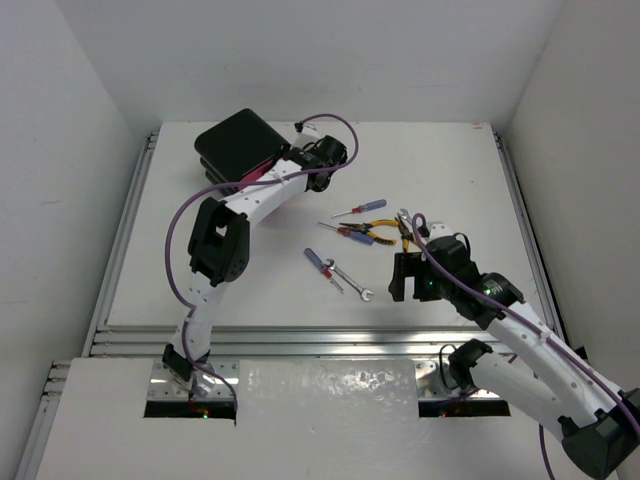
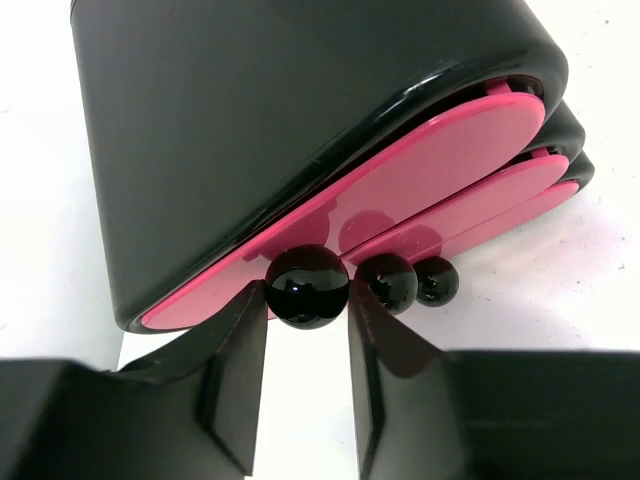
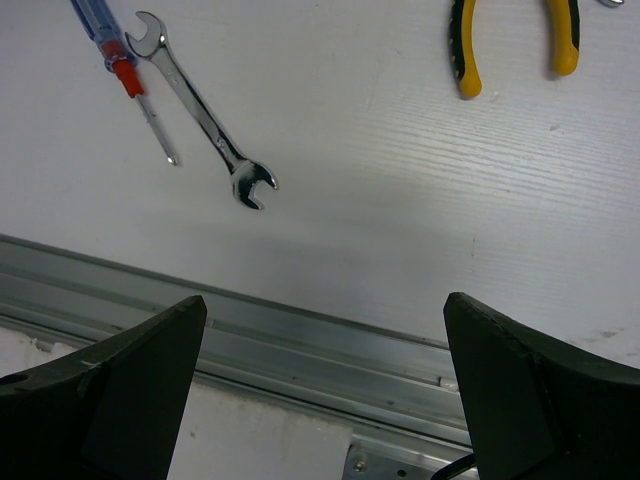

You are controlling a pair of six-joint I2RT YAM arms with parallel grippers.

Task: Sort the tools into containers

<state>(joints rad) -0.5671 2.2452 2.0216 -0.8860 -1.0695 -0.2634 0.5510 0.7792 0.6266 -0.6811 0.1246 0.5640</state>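
Tabletop [image 1: 250, 300]: black box [image 1: 238, 140] at its far-left corner, pink drawers [image 2: 420, 170] stacked inside. Right gripper [image 3: 320, 300] hovers spread wide by the near rail [image 3: 300, 340]. Pliers [image 3: 515, 40], wrench [image 3: 205, 120] and screwdriver [image 3: 115, 55] lie ahead. Left gripper [image 2: 307, 310] clamps the top knob [image 2: 306, 287].

You see: three pink drawers [image 2: 400, 190], three black knobs [image 2: 307, 286], one black box [image 2: 250, 110], three screwdrivers [image 1: 318, 262], two pliers [image 1: 375, 232], one sure wrench [image 1: 352, 283].

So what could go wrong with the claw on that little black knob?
The left gripper pinches the top knob, round and glossy: it might slip free. Nothing holds the black box, so a pull might drag it instead of opening the pink drawer. The second knob sits close to one finger.
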